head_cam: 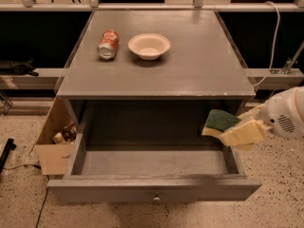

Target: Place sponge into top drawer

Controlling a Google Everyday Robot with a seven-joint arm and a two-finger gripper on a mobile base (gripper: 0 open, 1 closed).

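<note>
The top drawer point(152, 188) is pulled wide open below the grey cabinet top; its flat front panel has a small round knob point(156, 199). My gripper point(232, 129) comes in from the right and is shut on the sponge point(219, 120), dark green top over yellow foam. It holds the sponge above the drawer's right side, just inside the right wall. The drawer floor point(152, 161) shows nothing lying on it.
On the cabinet top point(190, 65) lie a tipped red soda can point(108, 44) and a white bowl point(149, 45). An open cardboard box point(54, 144) with small items stands on the floor at the left. A white cable point(274, 37) hangs at the right.
</note>
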